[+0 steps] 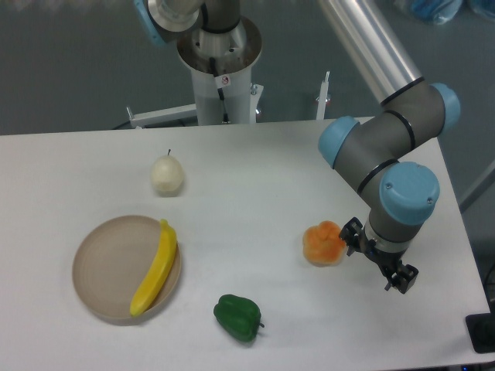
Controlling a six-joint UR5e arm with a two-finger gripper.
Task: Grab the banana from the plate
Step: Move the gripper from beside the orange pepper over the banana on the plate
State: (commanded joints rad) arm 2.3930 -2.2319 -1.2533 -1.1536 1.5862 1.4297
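Banana (155,269) lies along the right side of the plate (104,267), untouched. Arm bent at the table's right end, wrist pointing down; gripper (380,267) beside an orange fruit (323,243), holding nothing; jaw wide open.

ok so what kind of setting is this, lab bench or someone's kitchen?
Most likely a robotics lab bench: a bare white table, an arm pedestal mounted at its back edge, and toy-like food props laid out, a banana on a plate, a green pepper, a pale pear-like fruit. No kitchen fixtures show.
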